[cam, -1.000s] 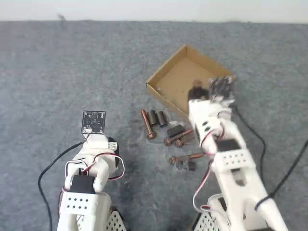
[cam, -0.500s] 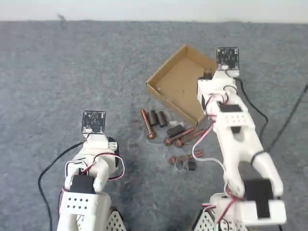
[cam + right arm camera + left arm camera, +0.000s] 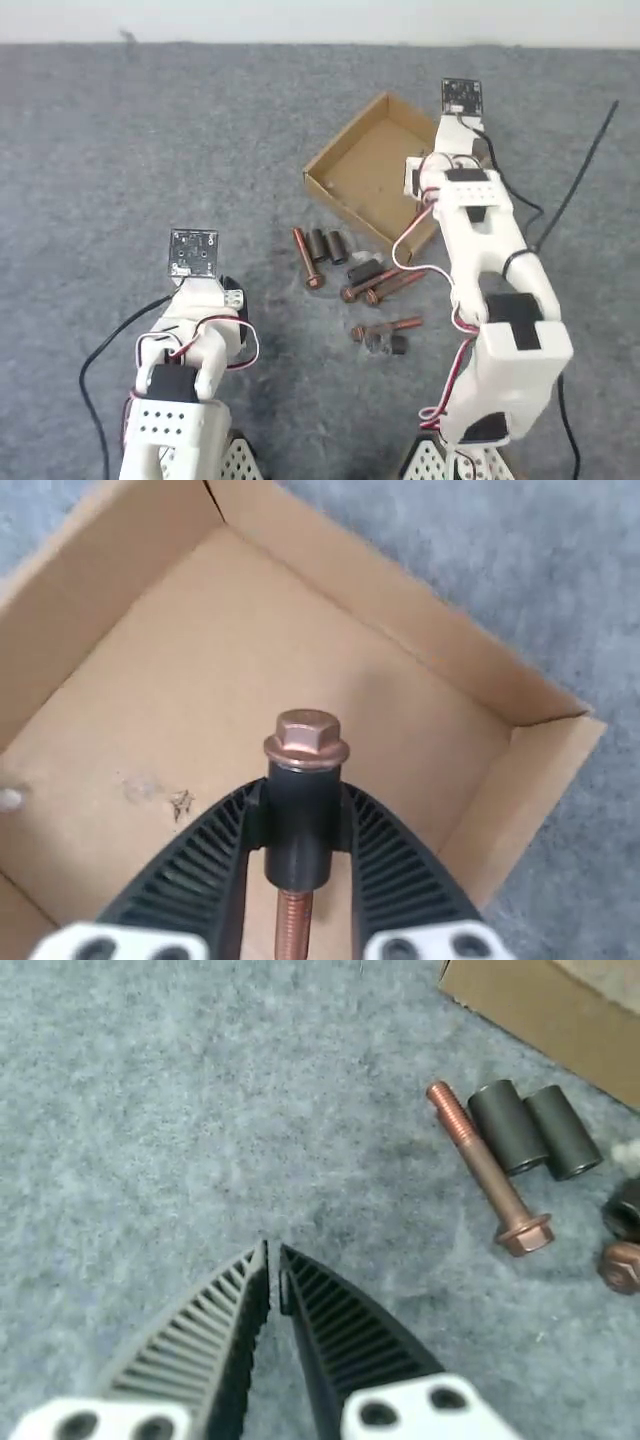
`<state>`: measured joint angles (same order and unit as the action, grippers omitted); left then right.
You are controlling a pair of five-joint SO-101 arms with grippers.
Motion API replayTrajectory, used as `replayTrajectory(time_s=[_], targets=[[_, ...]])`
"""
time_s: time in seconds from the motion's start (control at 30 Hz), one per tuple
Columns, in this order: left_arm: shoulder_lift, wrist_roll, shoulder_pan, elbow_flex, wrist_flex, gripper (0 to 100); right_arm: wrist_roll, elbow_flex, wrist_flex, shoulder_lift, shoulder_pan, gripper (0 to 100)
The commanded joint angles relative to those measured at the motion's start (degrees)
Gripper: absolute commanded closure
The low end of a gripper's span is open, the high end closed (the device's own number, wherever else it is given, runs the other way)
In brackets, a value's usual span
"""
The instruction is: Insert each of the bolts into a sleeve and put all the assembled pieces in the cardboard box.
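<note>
On the left, the left gripper (image 3: 272, 1252) hung low over the grey carpet (image 3: 120, 140), its fingers drawn together with only a sliver between them and nothing held. Just beyond it lay a loose copper bolt (image 3: 487, 1180), with two dark sleeves (image 3: 508, 1127) side by side just beside its shank. Further right, more bolts and sleeves lay in a crossed heap (image 3: 375, 283) close to the near wall of the box (image 3: 340, 205), with a few more (image 3: 385, 332) nearer the arms.

On the right, the right gripper (image 3: 300, 795) hung over the open box, fingers pressed against a dark sleeve with a bolt through it. This assembled piece (image 3: 297, 825) stood upright, the bolt's hexagonal head resting on top of the sleeve and its thread poking out below. Under it was the bare box floor; one corner of the box was near.

The likely risks were these. The height above the floor could not be told; released from too high, the piece might bounce, or the bolt might slide out of its sleeve as it tipped over, undoing the assembly. Only the sleeve was gripped, so any tilt that turned the head downward would let the bolt drop free. The box looked light, and the arm brushing its wall could push it into the heap.
</note>
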<state>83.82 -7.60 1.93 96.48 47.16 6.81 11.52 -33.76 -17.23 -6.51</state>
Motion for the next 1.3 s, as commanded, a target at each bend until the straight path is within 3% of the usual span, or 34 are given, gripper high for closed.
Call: replayTrajectory(time_s=[0.0,0.1,0.3,0.43,0.6,0.93,1.27], targets=[[1.0,0.5,0.4,-0.6,-1.5,99,0.7,-7.3,-3.6,0.5,0.3,98.7],[1.0,0.5,0.4,-0.6,-1.5,99,0.6,-8.1,-5.1,0.5,-0.1,95.4],[1.0,0.5,0.4,-0.6,-1.5,99,0.6,-8.2,-10.0,0.6,-2.2,76.0],[1.0,0.5,0.4,-0.6,-1.5,99,0.6,-8.2,-10.3,1.5,-2.3,82.4],[1.0,0.5,0.4,-0.6,-1.5,99,0.7,-7.6,-10.9,7.5,-2.6,99.8],[1.0,0.5,0.4,-0.6,-1.5,99,1.1,-6.6,-28.9,21.9,-13.0,99.2],[1.0,0.5,2.3,-0.7,-1.6,99,1.1,8.4,-28.5,30.4,-24.7,99.2]])
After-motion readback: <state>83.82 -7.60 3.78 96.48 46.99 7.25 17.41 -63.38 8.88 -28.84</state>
